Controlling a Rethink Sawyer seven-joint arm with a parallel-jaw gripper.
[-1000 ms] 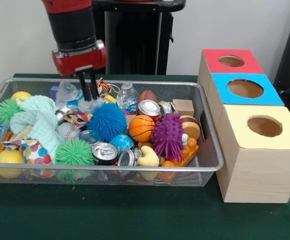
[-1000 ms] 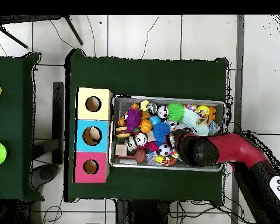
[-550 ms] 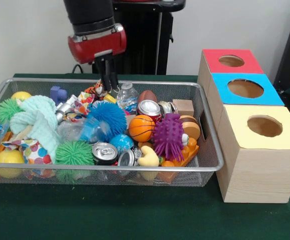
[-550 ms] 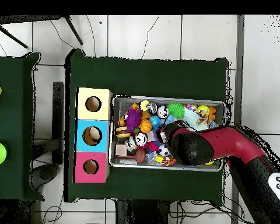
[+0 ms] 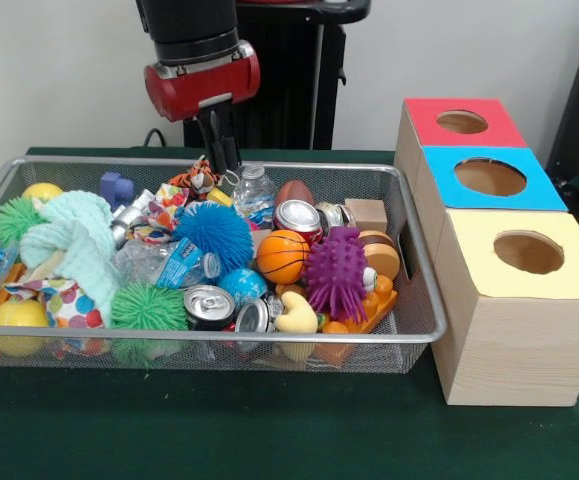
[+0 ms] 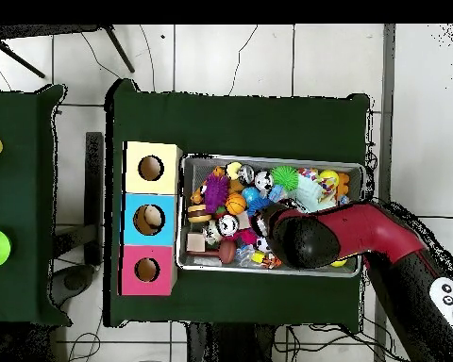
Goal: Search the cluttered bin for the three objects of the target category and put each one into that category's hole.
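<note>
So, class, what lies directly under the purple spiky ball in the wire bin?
The purple spiky ball rests on orange plastic pieces; whatever lies beneath its middle is covered.

bin [image 5: 409, 330]: wire mesh, crammed with toys, cans and bottles | boxes: red [image 5: 459, 125], blue [image 5: 489, 180], yellow [image 5: 524, 300], in a row just beside bin, each with a round hole on top, nothing sticking out
</note>
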